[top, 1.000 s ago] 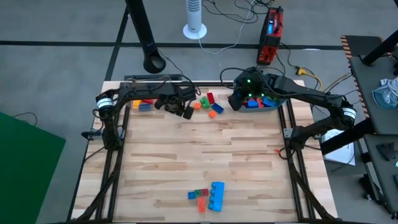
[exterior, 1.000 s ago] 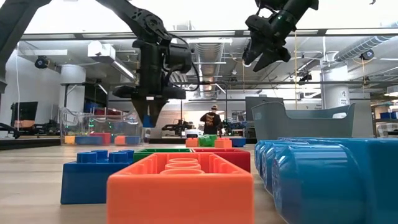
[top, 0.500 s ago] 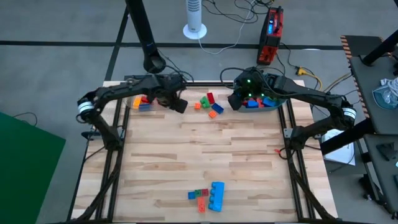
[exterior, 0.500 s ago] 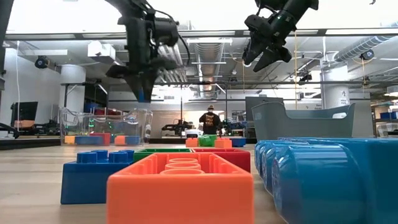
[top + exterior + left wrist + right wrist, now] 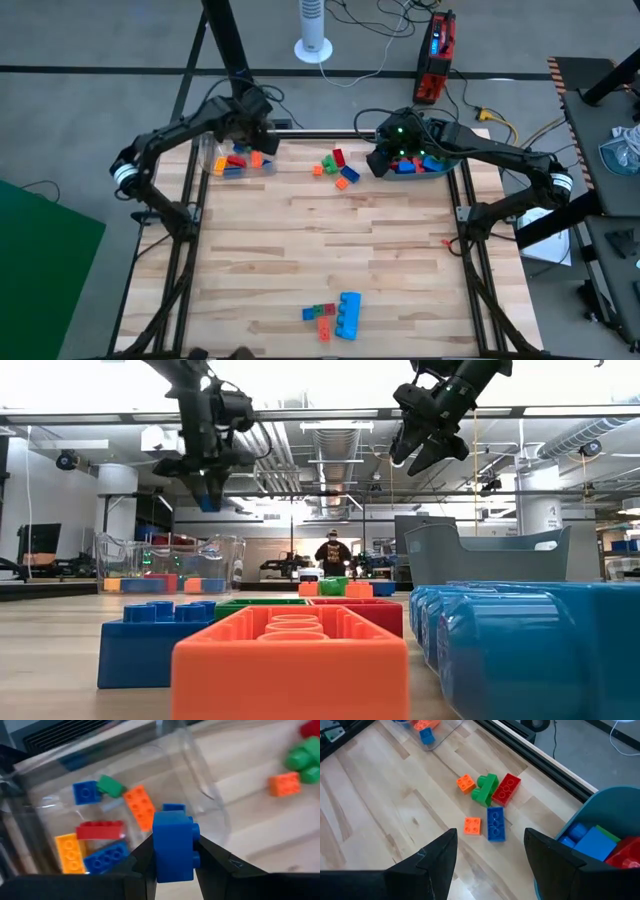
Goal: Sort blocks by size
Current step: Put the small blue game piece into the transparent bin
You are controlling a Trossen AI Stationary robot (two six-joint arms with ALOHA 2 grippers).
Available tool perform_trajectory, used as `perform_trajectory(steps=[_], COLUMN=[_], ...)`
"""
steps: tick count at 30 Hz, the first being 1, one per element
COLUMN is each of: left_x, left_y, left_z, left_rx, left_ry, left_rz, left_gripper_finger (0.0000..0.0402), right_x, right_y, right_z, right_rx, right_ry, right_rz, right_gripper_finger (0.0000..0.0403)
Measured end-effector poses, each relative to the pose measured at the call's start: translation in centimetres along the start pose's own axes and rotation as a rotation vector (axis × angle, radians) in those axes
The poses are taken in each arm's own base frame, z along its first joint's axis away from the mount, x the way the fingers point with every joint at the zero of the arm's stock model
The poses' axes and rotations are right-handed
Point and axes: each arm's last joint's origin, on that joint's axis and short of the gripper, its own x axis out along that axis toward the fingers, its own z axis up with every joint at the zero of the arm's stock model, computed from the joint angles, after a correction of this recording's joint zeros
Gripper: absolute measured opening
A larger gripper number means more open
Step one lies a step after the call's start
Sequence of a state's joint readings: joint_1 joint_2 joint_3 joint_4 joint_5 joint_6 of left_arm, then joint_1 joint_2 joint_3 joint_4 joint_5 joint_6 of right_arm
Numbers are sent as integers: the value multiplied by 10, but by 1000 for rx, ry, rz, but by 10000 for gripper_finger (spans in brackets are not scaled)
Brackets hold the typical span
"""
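One blue brick (image 5: 173, 845) sits clamped in the left end effector (image 5: 172, 855), hanging just above the clear box (image 5: 200, 785) at the desk's (image 5: 330, 250) far left. Released off-centre, it could clip the box wall and bounce out. Its long axis runs between the fingers. The right end effector (image 5: 490, 850) hangs spread and empty beside the teal tub (image 5: 610, 810).

The left gripper (image 5: 252, 135), clamped on a small blue block (image 5: 173, 844), has swung from beside the loose blocks on the table's far edge to above the clear plastic box (image 5: 235, 160). In the low view it now hangs higher and farther left.
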State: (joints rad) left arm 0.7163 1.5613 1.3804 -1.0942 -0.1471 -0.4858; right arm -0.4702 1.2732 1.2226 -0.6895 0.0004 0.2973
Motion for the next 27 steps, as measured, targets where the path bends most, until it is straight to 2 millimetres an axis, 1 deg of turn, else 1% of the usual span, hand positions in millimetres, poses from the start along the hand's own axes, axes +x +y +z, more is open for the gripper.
perform_trajectory(steps=[6, 20, 27], left_x=[10, 30, 38], left_y=[13, 20, 33], left_z=[8, 16, 22], left_rx=[13, 77, 64], left_ry=[26, 115, 135], left_rz=[22, -42, -28], left_gripper_finger=[91, 91, 91], right_x=[0, 0, 0], right_y=[0, 0, 0], right_z=[0, -1, -1], right_rx=[18, 19, 18], right_ry=[1, 2, 2], right_rz=[0, 0, 0], right_gripper_finger=[219, 219, 219])
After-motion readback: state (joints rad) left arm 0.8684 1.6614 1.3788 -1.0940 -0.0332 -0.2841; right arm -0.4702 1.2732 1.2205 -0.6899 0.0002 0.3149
